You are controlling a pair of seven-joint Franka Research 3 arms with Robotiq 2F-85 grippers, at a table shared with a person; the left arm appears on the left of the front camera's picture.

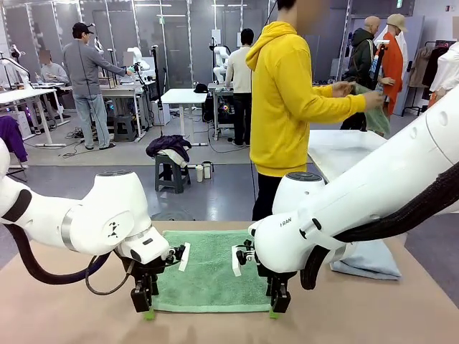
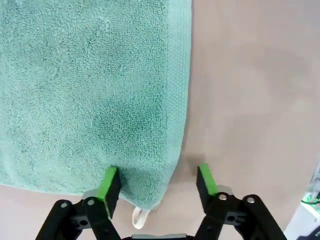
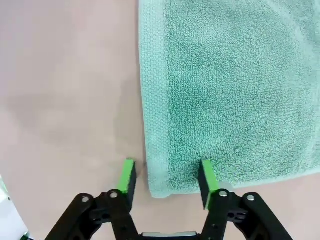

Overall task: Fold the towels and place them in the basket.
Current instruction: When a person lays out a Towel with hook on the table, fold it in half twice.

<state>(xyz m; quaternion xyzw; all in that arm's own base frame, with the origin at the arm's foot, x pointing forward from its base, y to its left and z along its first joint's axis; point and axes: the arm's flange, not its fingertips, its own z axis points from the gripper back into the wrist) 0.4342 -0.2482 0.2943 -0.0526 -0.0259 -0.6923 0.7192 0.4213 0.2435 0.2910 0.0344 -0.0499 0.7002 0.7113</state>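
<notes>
Green towel: the green towel [image 1: 211, 269] lies flat and spread open on the tan bench [image 1: 64, 315], with one edge nearest the robot.
Left claw: the left claw [image 2: 157, 175] points down at the green towel's near-left corner. Its jaws stand well apart, astride that corner. One of its pads [image 2: 110, 181] rests on the terry just inside the side hem, and the other sits on bare bench just outside the hem. The cloth is not pinched between them and nothing is lifted.
White tag: a small white tag [image 2: 140, 216] loops out from the green towel's near-left corner, between the left claw's two fingers.
Right claw: the right claw [image 3: 167, 170] points down at the green towel's near-right corner. Its jaws are also parted, one finger on the terry inside the hem and the other on bare bench beside the towel's edge. The corner lies between them, ungripped.
Grey-blue towel: the grey-blue towel [image 1: 369, 259] lies on the bench to the right of the green towel, partly hidden behind the right arm. I cannot tell whether the two cloths touch.
Person: a person [image 1: 283, 93] in a yellow hooded top stands beyond the green towel's far edge. Both hands are raised to the side, holding a pale green cloth [image 1: 378, 118].
</notes>
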